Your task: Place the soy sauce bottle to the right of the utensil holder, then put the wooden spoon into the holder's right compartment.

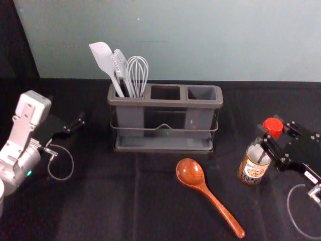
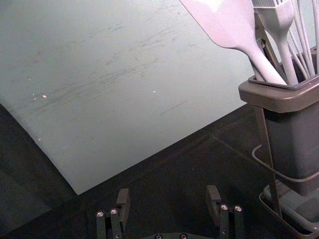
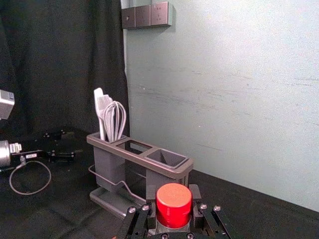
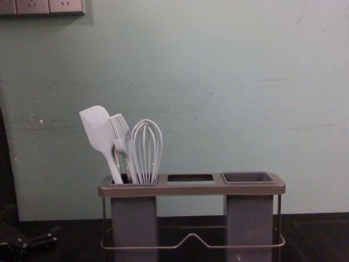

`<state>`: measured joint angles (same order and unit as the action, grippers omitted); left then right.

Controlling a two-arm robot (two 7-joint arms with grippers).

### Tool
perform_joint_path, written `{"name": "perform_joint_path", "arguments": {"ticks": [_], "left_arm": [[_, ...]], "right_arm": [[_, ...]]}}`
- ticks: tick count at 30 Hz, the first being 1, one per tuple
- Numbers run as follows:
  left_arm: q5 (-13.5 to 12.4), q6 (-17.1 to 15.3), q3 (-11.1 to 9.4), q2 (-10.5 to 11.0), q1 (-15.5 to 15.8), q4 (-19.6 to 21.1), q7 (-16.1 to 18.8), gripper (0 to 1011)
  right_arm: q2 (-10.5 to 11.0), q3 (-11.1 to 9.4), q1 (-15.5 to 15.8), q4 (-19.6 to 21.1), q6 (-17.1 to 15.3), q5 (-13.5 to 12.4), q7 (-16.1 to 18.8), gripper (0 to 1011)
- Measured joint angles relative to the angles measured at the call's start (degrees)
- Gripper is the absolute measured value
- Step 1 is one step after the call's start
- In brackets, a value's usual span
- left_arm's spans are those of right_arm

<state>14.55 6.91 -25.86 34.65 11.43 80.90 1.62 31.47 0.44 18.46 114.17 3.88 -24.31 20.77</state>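
The right gripper [image 1: 267, 141] is shut on the neck of the soy sauce bottle [image 1: 253, 168], just under its red cap. In the right wrist view, the red cap [image 3: 174, 205] rises between the fingers of the right gripper [image 3: 173, 211]. Front-right of the utensil holder [image 1: 165, 103], the bottle stands roughly upright; whether its base touches the table is hard to tell. The wooden spoon [image 1: 203, 187] lies in front of the holder, bowl toward it. The holder's right compartment [image 4: 248, 177] is empty. Left of the holder, the left gripper [image 1: 75, 126] is open; its own wrist view shows the left gripper [image 2: 170, 201] holding nothing.
A white spatula [image 1: 103, 57], a brush [image 1: 120, 65] and a whisk [image 1: 137, 75] stand in the holder's left compartment. Behind the black-covered table [image 1: 100, 201] rises a pale wall [image 1: 200, 40]. Dark cloth [image 3: 55, 64] hangs at the left side.
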Motion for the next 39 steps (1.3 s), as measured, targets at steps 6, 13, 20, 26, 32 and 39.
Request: {"name": "perform_joint_path", "arguments": {"ticks": [6,13,20,26,32,39], "left_arm": [[0.0,0.0,0.0,0.0,0.0,0.0,0.0,1005],[0.0,0.0,0.0,0.0,0.0,0.0,0.0,1005],[0.0,0.0,0.0,0.0,0.0,0.0,0.0,1005],[0.0,0.0,0.0,0.0,0.0,0.0,0.0,1005],[0.0,0.0,0.0,0.0,0.0,0.0,0.0,1005],[0.0,0.0,0.0,0.0,0.0,0.0,0.0,1005]], "right_arm": [[0.1,0.4,-2.1,-1.5,-0.8,-0.6,1.0,392],[0.6,1.8,-5.9,-4.5,-1.6,-1.4,2.2,392],[0.5,3.3,-9.7,-8.1,-1.6,-1.6,2.8,392],[0.1,5.0,-14.2,-12.6,-1.4,-1.8,3.7,392],[-0.5,7.1,-18.7,-16.6,-1.6,-1.7,4.3,392],[-1.7,9.9,-23.5,-21.1,-1.9,-0.8,4.7,392]]}}
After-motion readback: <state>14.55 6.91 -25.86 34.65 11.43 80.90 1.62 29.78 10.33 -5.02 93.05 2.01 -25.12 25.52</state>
